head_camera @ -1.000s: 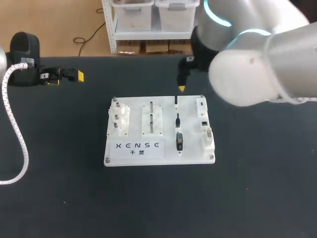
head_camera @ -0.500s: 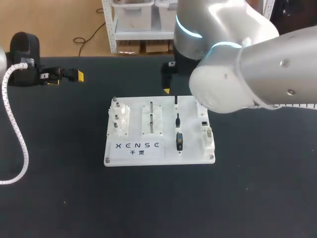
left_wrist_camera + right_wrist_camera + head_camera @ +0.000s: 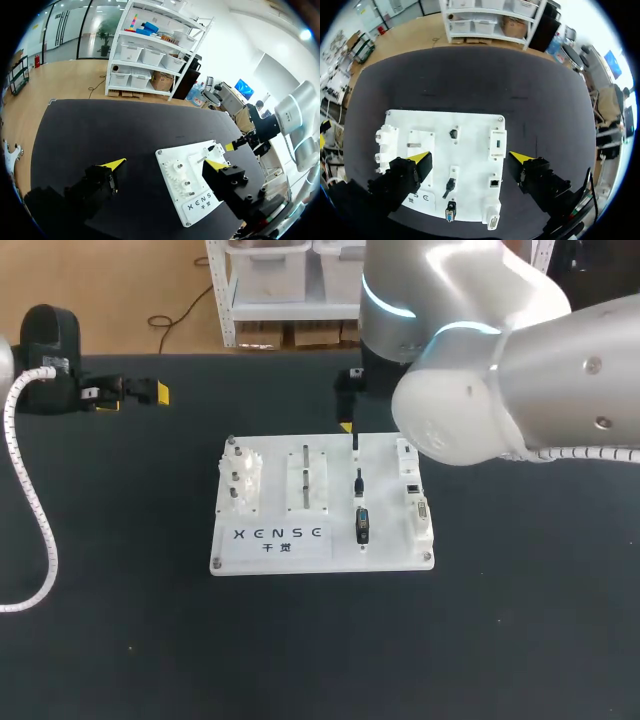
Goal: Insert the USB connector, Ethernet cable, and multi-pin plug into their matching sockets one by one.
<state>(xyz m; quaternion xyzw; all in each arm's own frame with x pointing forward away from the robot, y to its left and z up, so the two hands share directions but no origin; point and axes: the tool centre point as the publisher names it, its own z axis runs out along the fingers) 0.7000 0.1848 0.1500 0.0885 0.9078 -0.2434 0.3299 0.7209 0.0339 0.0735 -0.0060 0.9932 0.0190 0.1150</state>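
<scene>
right end effector [image 3: 470, 158]: swung in over board [image 3: 275, 490], fingers spread, empty
task: USB connector [image 3: 355, 443] likely first pick; nothing inserted yet

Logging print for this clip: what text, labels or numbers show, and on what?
Label on the white board's near edge: a row of dark capitals above two smaller characters; brand print, not transcribed.
Nothing else on the table is readable.
</scene>
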